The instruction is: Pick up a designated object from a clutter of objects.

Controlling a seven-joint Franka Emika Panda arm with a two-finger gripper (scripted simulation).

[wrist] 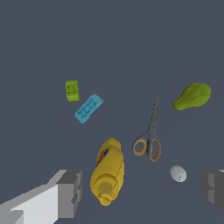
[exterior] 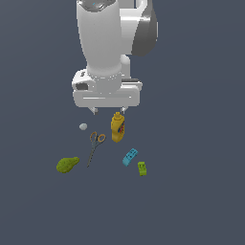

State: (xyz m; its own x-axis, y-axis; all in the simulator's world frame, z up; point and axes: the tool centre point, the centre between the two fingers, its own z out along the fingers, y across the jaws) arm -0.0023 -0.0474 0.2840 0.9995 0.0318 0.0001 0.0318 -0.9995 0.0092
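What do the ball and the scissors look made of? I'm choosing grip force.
Ball: pale grey-white, smooth and matte, with no markings; hard plastic or foam, the render doesn't settle it. Scissors: thin dark grey blades that look like metal, with orange loop handles that look like plastic.

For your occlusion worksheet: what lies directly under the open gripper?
Under the gripper lie the yellow bottle and the grey-white ball, both uncovered in the wrist view.

Plain dark grey floor (exterior: 201,201), unmarked throughout.
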